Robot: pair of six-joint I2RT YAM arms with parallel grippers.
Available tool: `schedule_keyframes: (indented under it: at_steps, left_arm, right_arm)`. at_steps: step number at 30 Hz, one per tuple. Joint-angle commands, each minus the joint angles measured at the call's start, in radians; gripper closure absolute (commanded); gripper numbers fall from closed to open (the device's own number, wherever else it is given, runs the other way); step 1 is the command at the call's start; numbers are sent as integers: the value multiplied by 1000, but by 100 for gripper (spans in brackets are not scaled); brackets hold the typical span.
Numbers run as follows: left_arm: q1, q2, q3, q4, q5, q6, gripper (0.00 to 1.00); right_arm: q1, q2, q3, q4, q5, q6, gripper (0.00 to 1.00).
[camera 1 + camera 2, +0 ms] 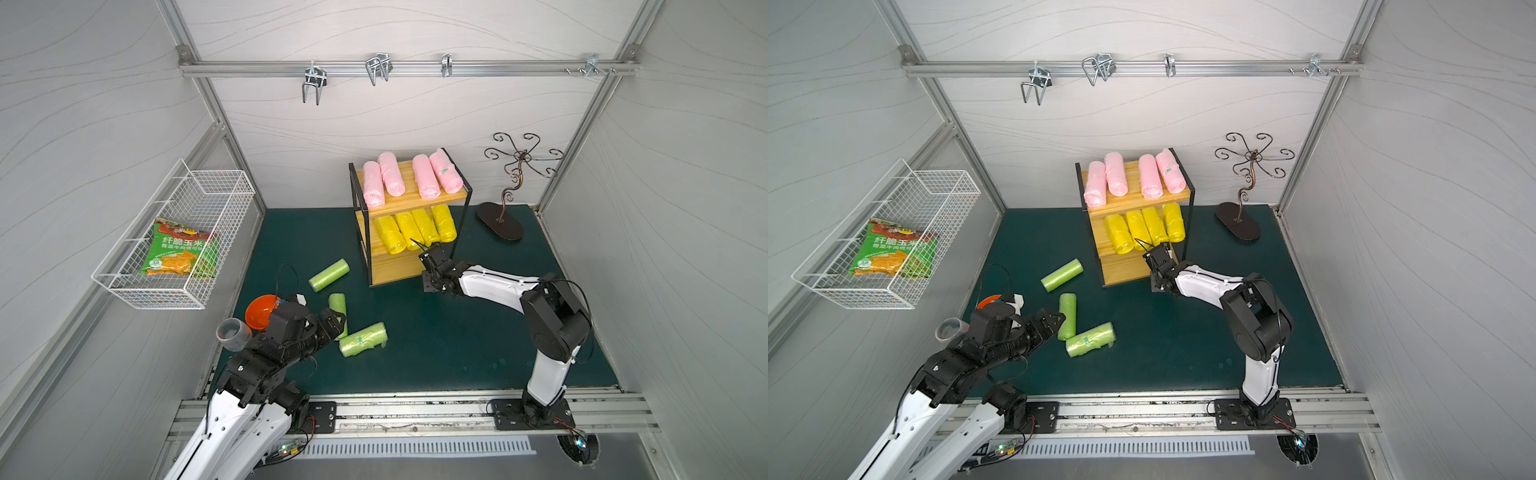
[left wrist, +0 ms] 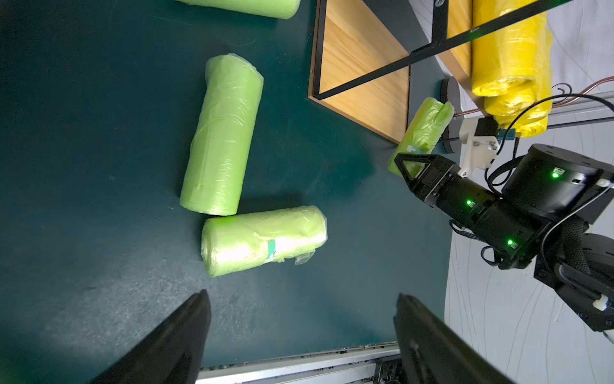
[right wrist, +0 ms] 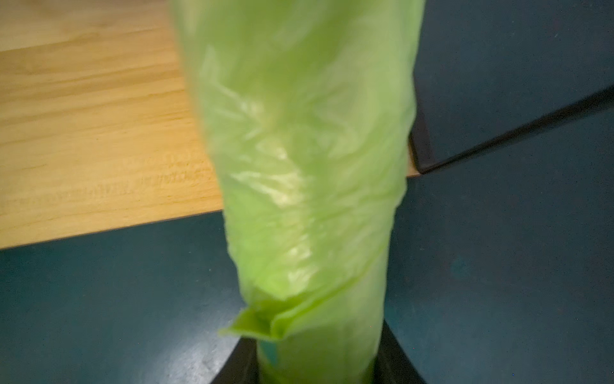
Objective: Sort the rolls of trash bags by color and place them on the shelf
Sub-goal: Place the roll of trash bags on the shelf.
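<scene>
The shelf stands at the back of the green mat, with several pink rolls on its top board and several yellow rolls on the middle one. Three light green rolls lie on the mat: one left of the shelf, one beside my left gripper, one with a teal label in front. My left gripper is open and empty, just short of the labelled roll. My right gripper is shut on a fourth green roll at the bottom board's front right corner; the arm hides this roll in both top views.
A white wire basket on the left wall holds a green-orange snack bag. An orange bowl and a clear cup sit by the left arm. A dark metal hook stand rises right of the shelf.
</scene>
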Motion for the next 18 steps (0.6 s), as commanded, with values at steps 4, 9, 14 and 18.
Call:
schedule_keyframes:
  at_steps: [4, 9, 14, 18]
  left_arm:
    - [-5, 2, 12, 30, -18, 23, 8]
    - [-5, 5, 12, 28, -17, 25, 8]
    - [-5, 3, 11, 30, -13, 23, 8]
    - [-5, -1, 4, 32, -12, 21, 9]
  right_arm:
    - [-28, -53, -92, 188, -66, -25, 40]
    - [-32, -132, -170, 216, -126, -43, 31]
    - [-31, -269, -325, 291, -136, -21, 22]
    - [-70, -347, -483, 480, -260, 37, 8]
